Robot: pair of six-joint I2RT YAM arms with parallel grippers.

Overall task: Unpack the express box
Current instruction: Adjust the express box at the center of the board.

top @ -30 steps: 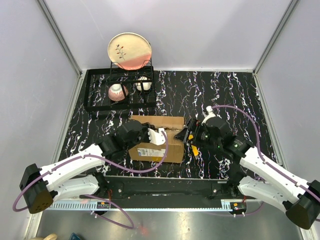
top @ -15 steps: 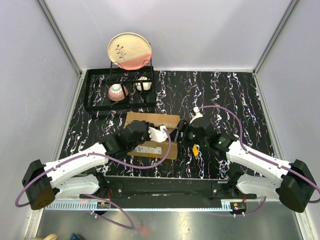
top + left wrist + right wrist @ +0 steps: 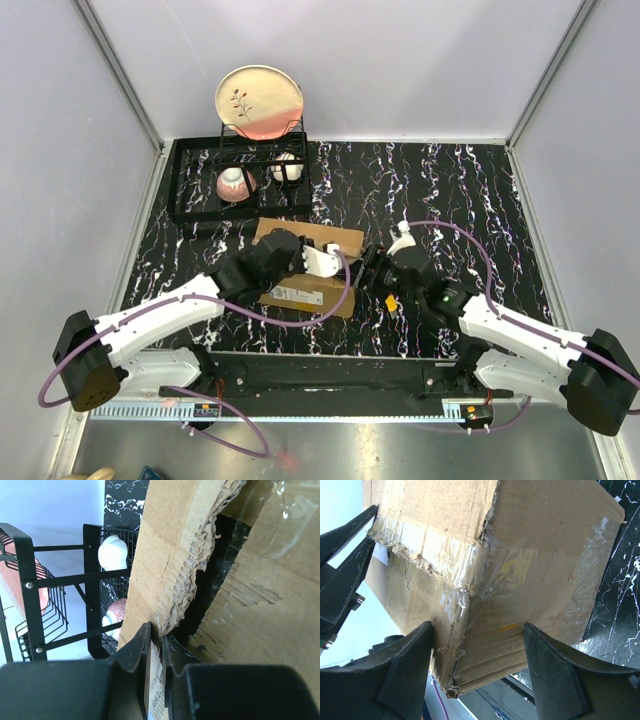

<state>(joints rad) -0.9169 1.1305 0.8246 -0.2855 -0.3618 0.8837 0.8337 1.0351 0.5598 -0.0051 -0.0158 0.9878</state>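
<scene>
At centre of the top view, between both arms, the express box (image 3: pixel 338 236) sits tilted. It looks light and stiff, with a ragged flap likely to tear and slick tape. The left tool (image 3: pixel 156 635) is clamped on that flap's edge. The right tool (image 3: pixel 477 626) stands spread astride the taped corner; I cannot tell whether it presses. The walls look the surer hold.
</scene>
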